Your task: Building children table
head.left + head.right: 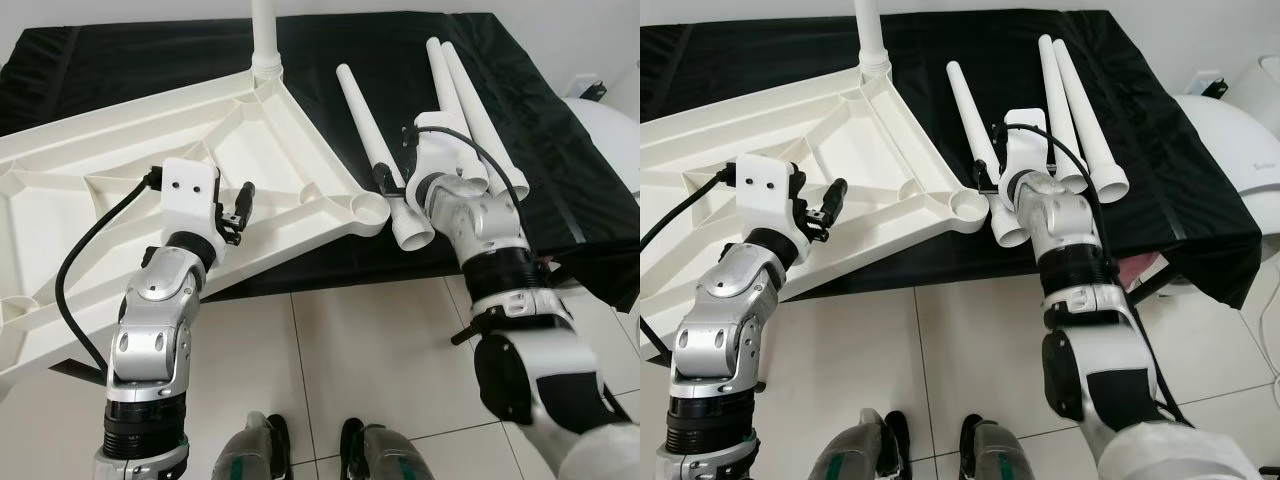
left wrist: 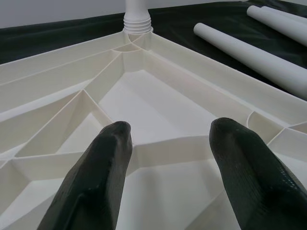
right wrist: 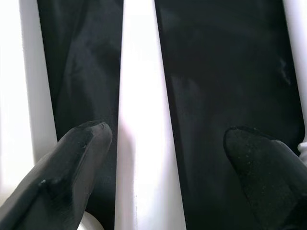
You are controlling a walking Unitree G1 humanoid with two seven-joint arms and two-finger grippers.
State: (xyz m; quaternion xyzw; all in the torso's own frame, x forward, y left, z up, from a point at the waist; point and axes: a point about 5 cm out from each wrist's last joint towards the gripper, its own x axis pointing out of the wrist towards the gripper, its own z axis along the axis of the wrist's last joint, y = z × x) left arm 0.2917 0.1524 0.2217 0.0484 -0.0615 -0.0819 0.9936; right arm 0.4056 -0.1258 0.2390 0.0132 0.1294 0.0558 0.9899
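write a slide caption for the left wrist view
Open left gripper over the ribbed underside of the white tabletop, one leg already fitted.

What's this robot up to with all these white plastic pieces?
It is putting together a small white table. The tabletop lies upside down, partly on a black cloth, with one leg already standing in a corner socket. Three loose legs lie on the cloth. The right end effector hovers open over one of them, while the left end effector is open above the tabletop's ribbed underside.

Black cloth [image 1: 520, 110], pale floor tiles [image 1: 380, 340], white rounded object [image 1: 1240, 130] alongside.
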